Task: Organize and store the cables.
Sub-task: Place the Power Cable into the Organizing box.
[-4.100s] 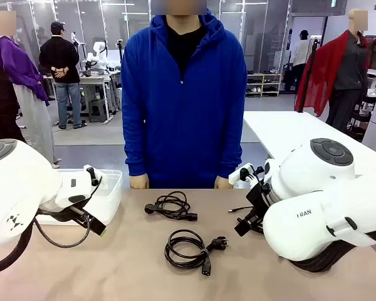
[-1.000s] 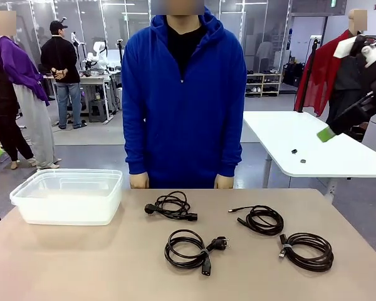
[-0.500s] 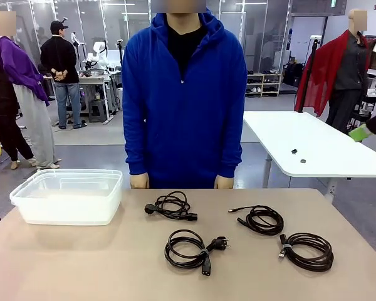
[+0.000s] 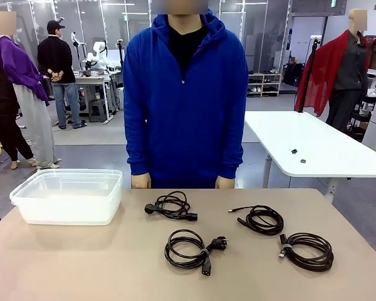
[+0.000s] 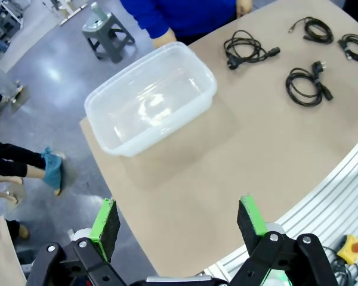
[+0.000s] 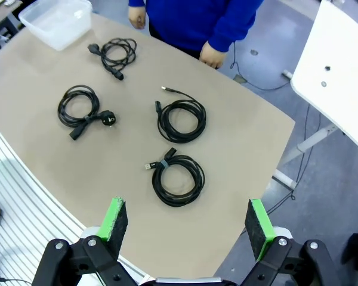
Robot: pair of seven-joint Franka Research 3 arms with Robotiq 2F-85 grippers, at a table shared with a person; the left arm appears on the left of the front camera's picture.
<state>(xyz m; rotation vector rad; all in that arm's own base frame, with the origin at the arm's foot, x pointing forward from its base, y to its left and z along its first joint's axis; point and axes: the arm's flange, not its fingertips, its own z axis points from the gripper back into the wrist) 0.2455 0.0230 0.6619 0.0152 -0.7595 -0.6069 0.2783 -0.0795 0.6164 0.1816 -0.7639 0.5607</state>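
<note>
Cables (image 6: 159,179) lie as four black coils on the table (image 4: 113,273), none yet in the clear bin (image 4: 69,212) at your left end. One coil (image 4: 172,205) sits just in front of the person's hands (image 4: 140,181), a second coil (image 4: 203,253) lies nearer you at the middle, and a third coil (image 4: 253,221) and a fourth coil (image 4: 288,249) lie towards your right. Your left gripper (image 5: 178,220) hangs high above the bin's end of the table, fingers spread wide with nothing between them. Your right gripper (image 6: 186,217) hovers just as wide and empty, high off to the right of the two right-hand coils. I judge that no pick has begun. Next, bring one arm down over a coil, straddle a bunched stretch of its loops and close. The fourth coil seems bound by a tie, though that is too small to be sure.
</note>
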